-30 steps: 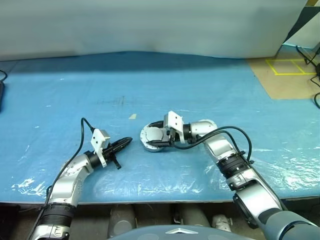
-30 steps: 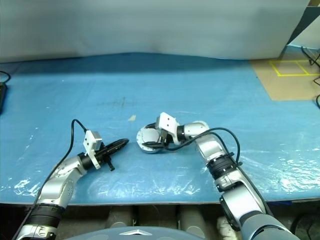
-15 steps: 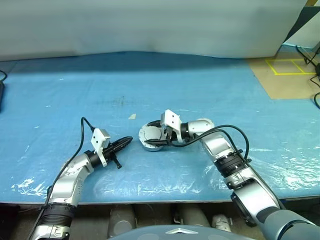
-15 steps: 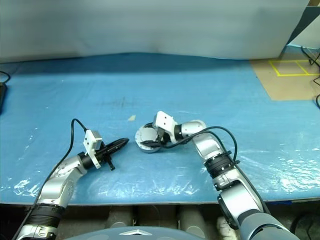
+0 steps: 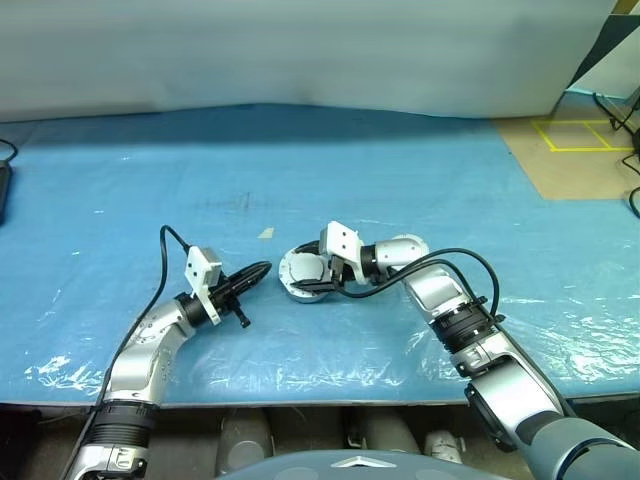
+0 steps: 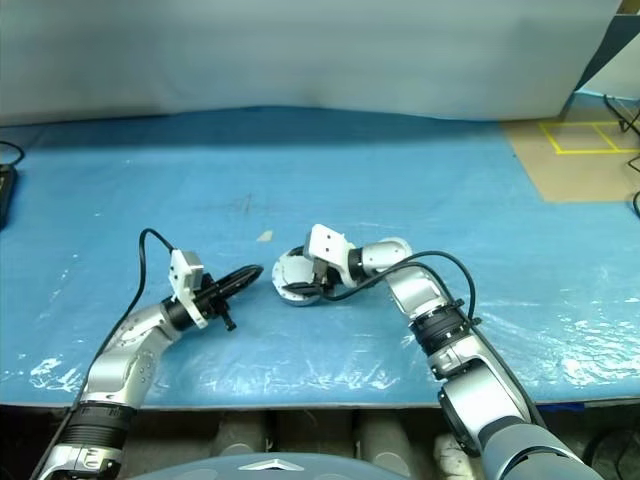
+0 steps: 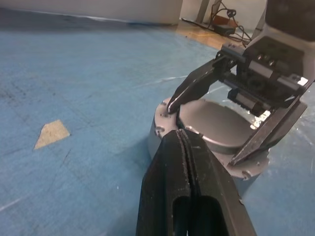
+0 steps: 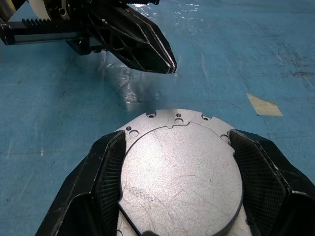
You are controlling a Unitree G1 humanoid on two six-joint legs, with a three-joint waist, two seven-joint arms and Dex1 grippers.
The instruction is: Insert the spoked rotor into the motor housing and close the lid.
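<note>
Currently: lid seating on motor housing, right tool engaged.

Item, centre of the blue desk (image 5: 420, 170): motor housing (image 5: 300, 284), round and low, silver-rimmed, with the lid (image 8: 179, 169) lying on top as a flat grey disc; the spoked rotor cannot be made out, presumably beneath the lid. Right tool (image 5: 318, 276): fingers spread wide around the lid's edge, one either side, gripping or bracing it. Left tool (image 5: 258, 270): closed on nothing, tip pointing at the housing from the left, just beside it and apart. Small tan scrap (image 5: 265, 233) lies on the desk just beyond. Step judged: closing the lid, late in the task. Next move likely calls for pressing the lid level and centred, then releasing without dragging the housing sideways.
</note>
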